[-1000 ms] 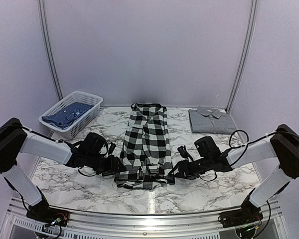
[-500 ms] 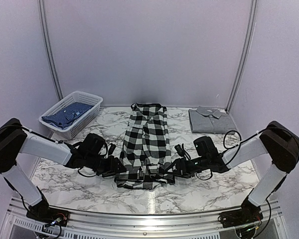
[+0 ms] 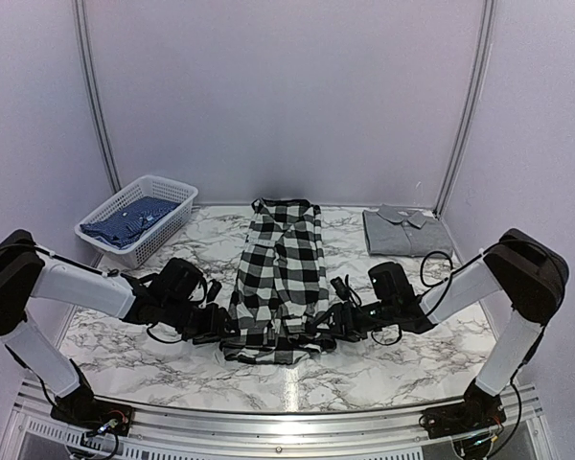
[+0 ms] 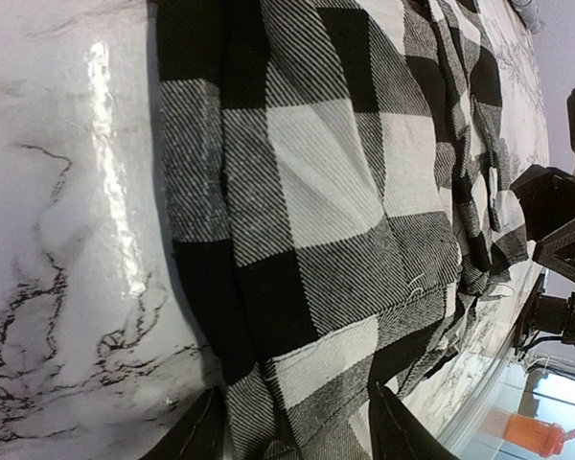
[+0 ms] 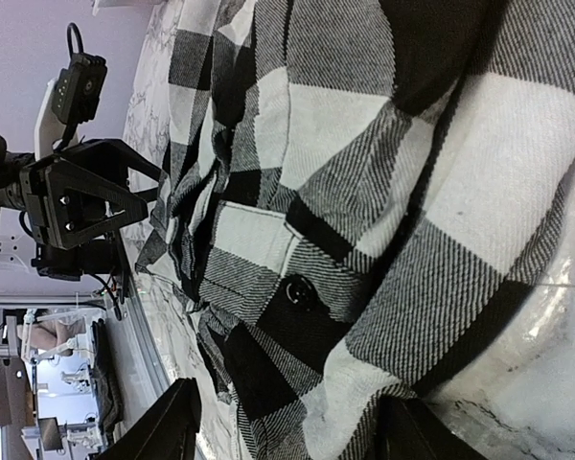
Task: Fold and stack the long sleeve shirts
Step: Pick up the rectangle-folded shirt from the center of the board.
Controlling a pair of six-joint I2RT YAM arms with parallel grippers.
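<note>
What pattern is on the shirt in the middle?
The shirt has big black-and-white checks, clearest in the left wrist view.

Middle of the desk (image 3: 153, 359) blocked near to far by the checked long sleeve shirt (image 3: 283, 259). Near hem flanked by left end effector (image 3: 225, 331) and right end effector (image 3: 324, 331), spread around cloth. Far left taken by a white basket (image 3: 163, 235), far right by a folded grey shirt (image 3: 402, 233). Open marble between these and along the near edge.
</note>
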